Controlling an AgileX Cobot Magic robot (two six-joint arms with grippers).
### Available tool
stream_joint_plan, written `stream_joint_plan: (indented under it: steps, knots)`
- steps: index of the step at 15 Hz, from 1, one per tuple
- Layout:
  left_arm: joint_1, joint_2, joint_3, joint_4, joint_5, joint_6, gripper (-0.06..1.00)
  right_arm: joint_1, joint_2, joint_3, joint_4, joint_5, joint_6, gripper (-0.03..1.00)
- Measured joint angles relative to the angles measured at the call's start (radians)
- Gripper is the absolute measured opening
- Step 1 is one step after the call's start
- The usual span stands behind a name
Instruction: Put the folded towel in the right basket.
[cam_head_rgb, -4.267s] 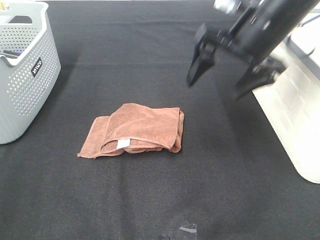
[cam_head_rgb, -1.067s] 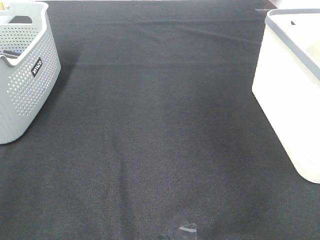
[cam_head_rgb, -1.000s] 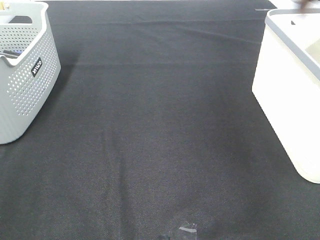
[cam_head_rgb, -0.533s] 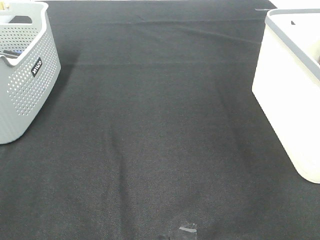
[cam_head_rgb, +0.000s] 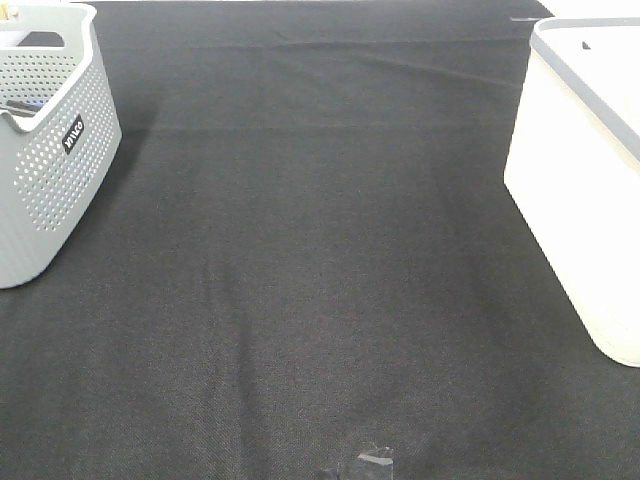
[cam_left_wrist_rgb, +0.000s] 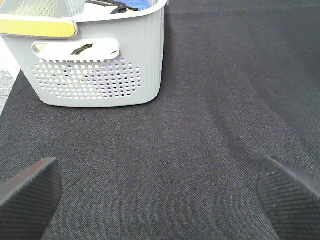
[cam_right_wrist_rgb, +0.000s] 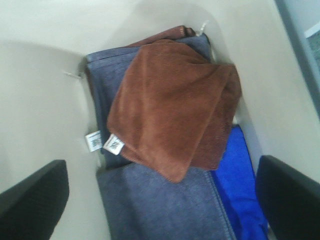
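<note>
The towel (cam_right_wrist_rgb: 175, 115) lies folded inside the right basket (cam_right_wrist_rgb: 45, 75), on top of a grey towel (cam_right_wrist_rgb: 102, 90) and beside a blue cloth (cam_right_wrist_rgb: 240, 190). The right gripper (cam_right_wrist_rgb: 160, 195) hovers over it, spread wide and empty. The left gripper (cam_left_wrist_rgb: 160, 195), equally wide, is near the left basket (cam_left_wrist_rgb: 100, 65).

1. Exterior view: right basket (cam_head_rgb: 575, 170) cut by frame edge; interior unseen.
2. Right wrist view: folded towel (cam_right_wrist_rgb: 172, 107) hides part of grey towel (cam_right_wrist_rgb: 160, 210) beneath it.
3. Beside folded towel, blue cloth (cam_right_wrist_rgb: 240, 190) cut by frame edge.
4. On folded towel's corner, tag (cam_right_wrist_rgb: 114, 145): print too small to read.
</note>
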Motion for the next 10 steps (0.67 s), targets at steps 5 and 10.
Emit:
stream_joint_plan:
  steps: [5, 10]
  knots:
    - [0.000, 0.000, 0.000, 0.000, 0.000, 0.000, 0.99, 0.243, -0.176, 0.078, -0.049, 0.010, 0.058, 0.97]
    - [0.000, 0.000, 0.000, 0.000, 0.000, 0.000, 0.99, 0.259, -0.594, 0.520, -0.049, -0.116, 0.061, 0.97]
